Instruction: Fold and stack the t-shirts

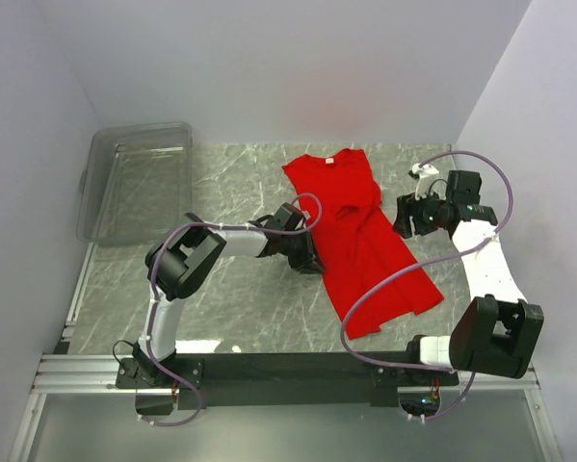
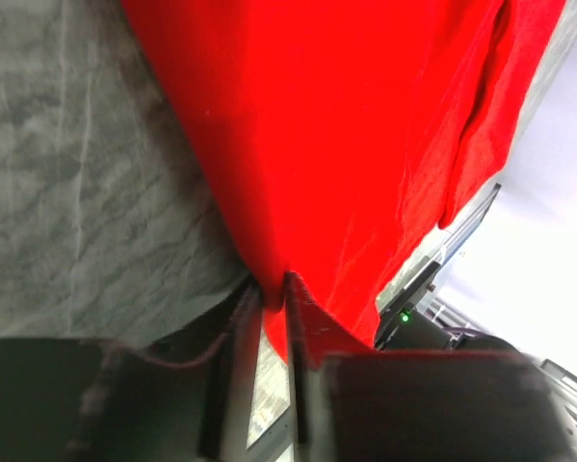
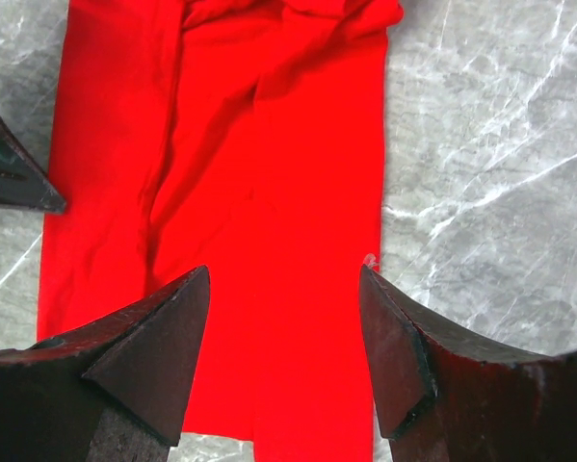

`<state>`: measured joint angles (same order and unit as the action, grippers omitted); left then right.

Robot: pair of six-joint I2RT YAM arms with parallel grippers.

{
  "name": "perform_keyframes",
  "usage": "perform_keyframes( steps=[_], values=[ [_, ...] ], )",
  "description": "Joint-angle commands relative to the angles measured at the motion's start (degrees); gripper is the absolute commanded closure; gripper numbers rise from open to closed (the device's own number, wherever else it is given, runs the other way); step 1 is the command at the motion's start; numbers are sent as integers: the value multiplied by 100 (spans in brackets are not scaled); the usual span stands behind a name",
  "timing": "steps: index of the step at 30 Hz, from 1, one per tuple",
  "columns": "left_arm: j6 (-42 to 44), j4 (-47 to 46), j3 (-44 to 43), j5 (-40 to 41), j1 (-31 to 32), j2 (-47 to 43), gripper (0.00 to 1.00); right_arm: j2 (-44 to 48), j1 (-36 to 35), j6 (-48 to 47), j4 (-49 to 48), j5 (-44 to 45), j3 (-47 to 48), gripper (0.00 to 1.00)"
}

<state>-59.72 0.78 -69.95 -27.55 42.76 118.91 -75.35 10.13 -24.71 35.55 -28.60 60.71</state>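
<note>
The red t-shirt (image 1: 365,231) lies partly folded lengthwise on the marble table, with its neck and white label toward the back wall. My left gripper (image 1: 310,258) is at the shirt's left edge and is shut on a pinch of the red cloth (image 2: 346,144), which lies flat beside the fingers (image 2: 295,318). My right gripper (image 1: 406,219) is open and empty, hovering over the shirt's right side. In the right wrist view the folded shirt (image 3: 269,192) spans the gap between the spread fingertips (image 3: 177,318).
A clear plastic bin (image 1: 139,183) stands at the back left of the table (image 1: 240,308). White walls close in the back and both sides. The left arm's tip (image 3: 9,173) shows at the left of the right wrist view.
</note>
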Motion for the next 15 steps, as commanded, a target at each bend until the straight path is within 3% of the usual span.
perform_keyframes(
  steps=[1,5,15],
  values=[
    [189,520,-53,610,30,316,82,231,50,54,-101,-67,-129,30],
    [224,502,17,602,30,317,99,258,59,63,-101,-84,-129,30],
    [681,792,894,848,-215,-360,99,293,68,-104,22,-93,-165,30]
  ],
)
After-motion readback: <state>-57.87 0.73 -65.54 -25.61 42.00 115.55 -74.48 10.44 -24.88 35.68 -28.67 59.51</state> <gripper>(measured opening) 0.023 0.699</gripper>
